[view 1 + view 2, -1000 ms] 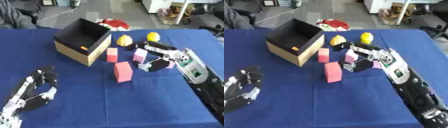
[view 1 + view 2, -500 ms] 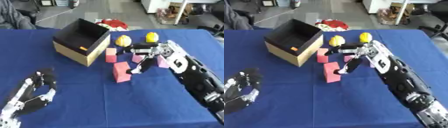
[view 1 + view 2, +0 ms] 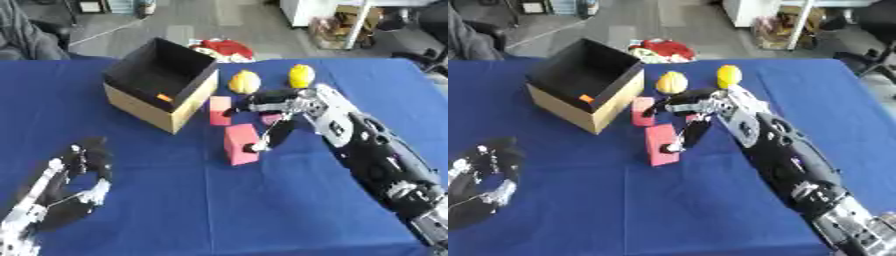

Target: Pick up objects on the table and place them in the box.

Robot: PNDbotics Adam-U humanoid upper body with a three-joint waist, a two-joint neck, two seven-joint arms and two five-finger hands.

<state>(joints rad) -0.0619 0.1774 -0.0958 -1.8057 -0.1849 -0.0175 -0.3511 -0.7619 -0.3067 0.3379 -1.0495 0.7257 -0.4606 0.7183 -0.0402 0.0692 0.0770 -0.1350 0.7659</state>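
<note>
Two pink blocks are seen on the blue worktop [image 3: 219,210]. The bigger pink block [image 3: 240,144] is stood up, so its long side runs up and down. The smaller pink block [image 3: 219,110] is stood up too, just beside the box [image 3: 160,85], between the box and the right hand [image 3: 282,107]. A third small pink piece [image 3: 272,118] is partly hidden under that hand.

The box is open at the top, black inside and tan outside, and it is turned with one corner toward the robot. A small orange mark is seen on its inner wall. Two yellow fruits [image 3: 245,81] [image 3: 301,75] are set behind the blocks, near each other but apart. Something red and white [image 3: 224,48] is lying past the far edge of the worktop.

The right hand is spread apart over the blocks. One finger is stretched toward the smaller block and another is pointed at the side of the bigger block. Nothing is held in it.

The left hand [image 3: 68,187] is held up at the lower left, fingers relaxed and apart.
</note>
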